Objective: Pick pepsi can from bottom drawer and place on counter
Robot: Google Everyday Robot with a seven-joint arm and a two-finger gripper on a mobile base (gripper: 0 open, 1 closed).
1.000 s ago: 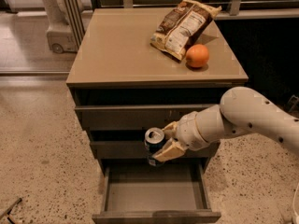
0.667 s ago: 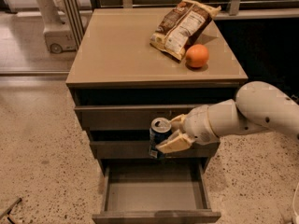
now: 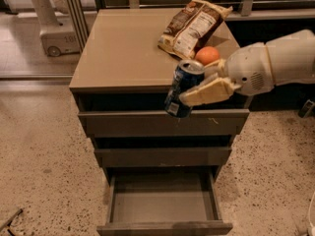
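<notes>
In the centre right of the frame the gripper (image 3: 198,86) has its fingers closed around the pepsi can (image 3: 177,88). The can hangs tilted in the air just in front of the counter (image 3: 123,48) edge, well above the open bottom drawer (image 3: 165,227). I think the step now is the placing: the can's base should first come higher than the counter edge and the can be turned upright. It should then go to the bare tan area left of the orange (image 3: 207,55) and the snack bag (image 3: 193,26), and be released only when it stands flat.
</notes>
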